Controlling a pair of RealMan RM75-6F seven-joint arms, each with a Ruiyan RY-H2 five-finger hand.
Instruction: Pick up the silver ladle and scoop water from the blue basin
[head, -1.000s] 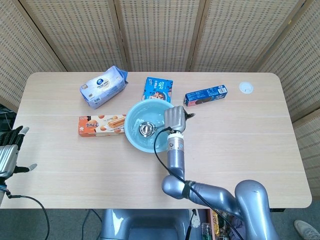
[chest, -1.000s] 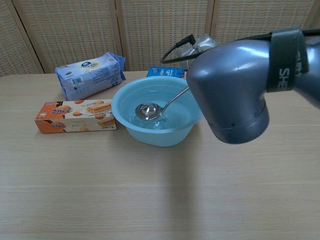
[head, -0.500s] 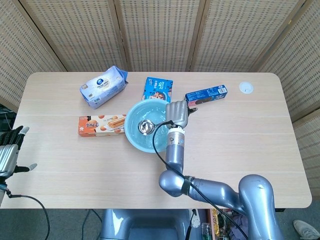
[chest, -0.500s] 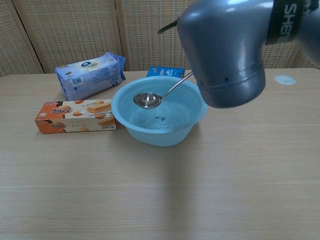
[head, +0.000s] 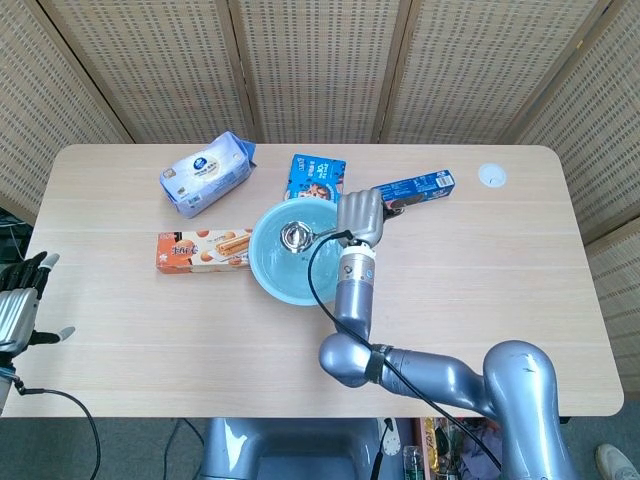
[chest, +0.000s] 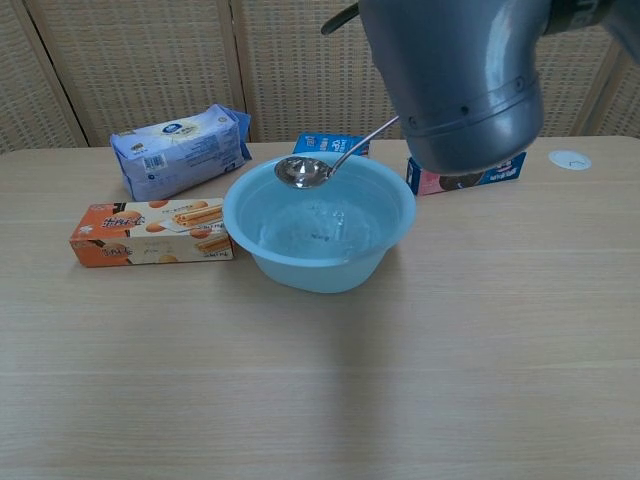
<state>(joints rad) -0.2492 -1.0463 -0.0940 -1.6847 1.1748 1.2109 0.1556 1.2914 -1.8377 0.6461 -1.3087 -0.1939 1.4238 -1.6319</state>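
The blue basin (head: 271, 265) (chest: 385, 237) stands mid-table with water in it. My right hand (head: 360, 215) grips the handle of the silver ladle (head: 295, 236) (chest: 303, 172). The ladle's bowl hangs above the water, over the far part of the basin, roughly level. In the chest view the hand itself is hidden behind my large grey right arm (chest: 455, 85); only the ladle's bowl and thin handle show. My left hand (head: 22, 300) hangs off the table's left edge with its fingers apart and nothing in it.
An orange biscuit box (head: 202, 249) lies left of the basin. A blue-white wipes pack (head: 205, 174) sits at the back left. Two blue snack boxes (head: 317, 178) (head: 412, 189) lie behind the basin. A small white disc (head: 491, 176) is at the far right.
My right hand has lifted the ladle up out of the water and drawn it toward the basin's far side. The left hand has stayed where it was.
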